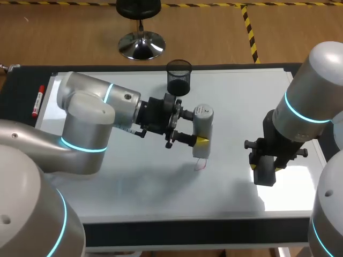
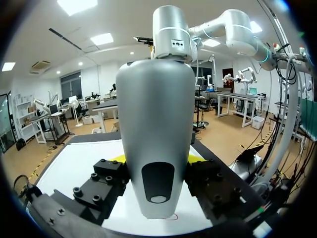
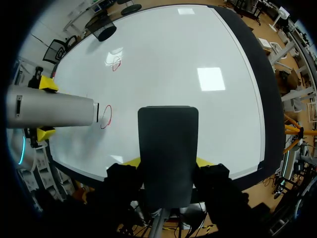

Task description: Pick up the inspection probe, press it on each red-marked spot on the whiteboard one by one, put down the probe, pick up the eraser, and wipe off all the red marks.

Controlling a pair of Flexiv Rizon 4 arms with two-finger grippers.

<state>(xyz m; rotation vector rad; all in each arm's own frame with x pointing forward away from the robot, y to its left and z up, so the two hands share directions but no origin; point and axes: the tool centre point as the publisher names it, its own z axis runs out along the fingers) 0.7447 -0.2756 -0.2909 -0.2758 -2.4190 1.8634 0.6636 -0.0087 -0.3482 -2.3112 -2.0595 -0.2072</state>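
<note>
A big whiteboard (image 1: 134, 182) lies flat on the table (image 1: 21, 80).

The left gripper (image 1: 196, 128) is over the middle of the whiteboard. Its two yellow-tipped fingers (image 2: 119, 158) squeeze the probe (image 2: 156, 124) from both sides. The probe is a fat silver tube with a dark oval window near its end. It points down at the whiteboard.

A red mark (image 3: 106, 116) is drawn near the middle of the whiteboard. It is a thin red loop. The tip of the probe is right beside this loop. I cannot tell if the tip touches the whiteboard.

A second red mark (image 3: 116, 63) is on the whiteboard too, closer to its far edge. It is also a thin red loop.

The right gripper (image 3: 168, 161) is over the right part of the whiteboard, close to its near edge. Its fingers pinch the eraser (image 3: 167, 139) from both sides. The eraser is a black block and it points down at the whiteboard. I cannot tell if it touches the whiteboard. It is well apart from both red loops.

A black cup (image 1: 179, 76) made of mesh stands on the whiteboard at the middle of its far edge.

A red pen (image 1: 38, 100) lies on the dark table just off the whiteboard's left edge, by its far corner.
</note>
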